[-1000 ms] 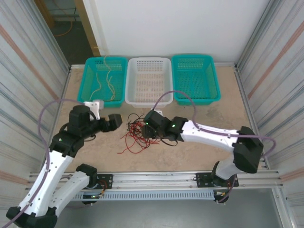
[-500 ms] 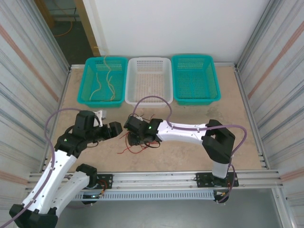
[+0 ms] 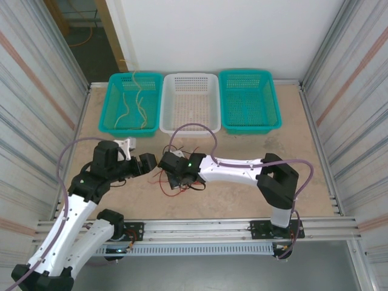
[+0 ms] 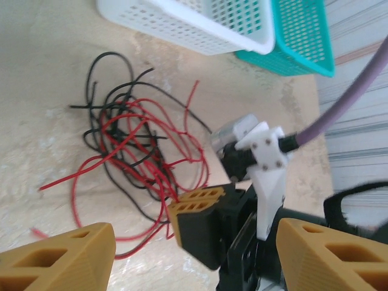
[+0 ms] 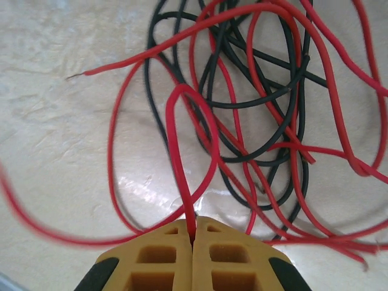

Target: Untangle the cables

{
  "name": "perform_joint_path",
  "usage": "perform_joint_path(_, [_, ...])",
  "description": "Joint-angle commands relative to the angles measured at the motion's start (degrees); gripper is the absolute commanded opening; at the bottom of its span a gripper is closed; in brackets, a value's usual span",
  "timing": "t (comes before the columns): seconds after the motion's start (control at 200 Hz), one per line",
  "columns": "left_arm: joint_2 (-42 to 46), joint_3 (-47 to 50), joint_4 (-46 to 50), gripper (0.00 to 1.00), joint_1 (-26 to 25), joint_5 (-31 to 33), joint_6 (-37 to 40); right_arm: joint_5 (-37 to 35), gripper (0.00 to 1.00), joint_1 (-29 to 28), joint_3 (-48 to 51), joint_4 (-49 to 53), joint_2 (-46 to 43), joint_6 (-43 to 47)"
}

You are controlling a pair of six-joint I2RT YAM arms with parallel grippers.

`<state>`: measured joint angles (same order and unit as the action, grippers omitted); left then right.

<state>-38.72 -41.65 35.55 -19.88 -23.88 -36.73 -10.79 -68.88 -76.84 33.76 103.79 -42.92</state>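
Right wrist view: my right gripper (image 5: 194,233) is pinching one red cable (image 5: 174,139) between fingers pressed fully together, and the strand is rising out of them in a narrow loop. Beyond it, the cables (image 5: 260,103), red and black, are lying crossed over one another on the table (image 5: 54,151).

From above, this heap is sitting mostly under my right gripper, near the middle of the table and a short way in front of the baskets. My left gripper (image 3: 147,163) is hovering just beside it, fingers spread wide and holding nothing.

Progress, as I am judging it: some yellowish strands (image 3: 140,106) are lying in the left teal basket (image 3: 110,106), so that colour appears dealt with. The white basket (image 3: 165,103) and right teal basket (image 3: 274,103) are holding no cable that I can make out. Red and black are left to separate, so the task is looking well short of complete.
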Motion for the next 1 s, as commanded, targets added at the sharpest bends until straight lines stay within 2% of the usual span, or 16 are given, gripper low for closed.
perform_joint_path(0.0, [-0.32,0.56,-6.88,0.65,0.32,-4.73,-2.2,-6.63,0.0,-3.01,-2.52,1.54,-7.59,4.83])
perform_joint_path(0.07, [-0.95,-0.25,-8.06,0.62,0.28,-5.1,-2.36,-6.83,0.0,-3.73,-2.81,0.7,-10.98,6.8])
perform_joint_path(0.2, [-1.67,-0.65,-13.35,0.59,0.03,-9.6,-3.71,-5.22,0.0,-4.15,-2.7,-1.9,-16.79,10.24])
perform_joint_path(0.351, [-1.28,-0.18,-24.28,0.64,-1.94,-15.19,-7.51,-5.52,0.0,-4.05,-3.57,-2.56,-21.69,12.56])
perform_joint_path(0.506, [-1.94,-0.92,-30.84,0.66,-4.82,-17.27,-9.4,-6.3,0.0,-3.72,-4.54,-3.64,-25.46,13.97])
perform_joint_path(0.681, [-3.74,-0.66,-32.3,0.58,-5.69,-19.25,-10.66,-6.38,0.0,-2.4,-3.5,-6.31,-29.5,13.99])
perform_joint_path(0.857, [-2.71,0.69,-33.58,0.39,-6.31,-18.41,-11.27,0.07,0.0,1.77,0.61,-11.24,-34.64,11.05])
perform_joint_path(0.997, [-1.76,0.37,-31.67,0.37,-6.31,-16.9,-10.16,2.89,0.0,5.02,2.2,-12.44,-37.47,9.62])
